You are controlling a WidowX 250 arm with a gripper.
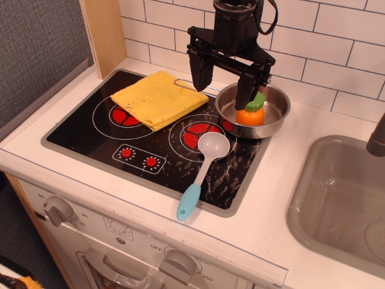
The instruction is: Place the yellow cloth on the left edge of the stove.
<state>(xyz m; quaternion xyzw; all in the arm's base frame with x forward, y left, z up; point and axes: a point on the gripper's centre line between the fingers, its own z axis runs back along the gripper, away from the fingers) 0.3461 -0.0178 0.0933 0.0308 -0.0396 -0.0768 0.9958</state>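
The cloth [159,98] lies flat and folded on the stove [90,135], across the rear of the black cooktop, covering the upper part of the left burner ring [123,115] and reaching toward the right ring [195,135]. Its right corner sits just beside the handle of a steel pan [274,123] that rests at the cooktop's rear right corner and holds an orange toy vegetable [251,114] with a green top. The hand [222,81] hangs above the gap between cloth and pan, its two black fingers spread apart and holding nothing. A spoon [201,171] with a white bowl and light blue handle lies on the glass in front of the pan. To the right, set into the white bench [274,229], is a grey sink [337,205].
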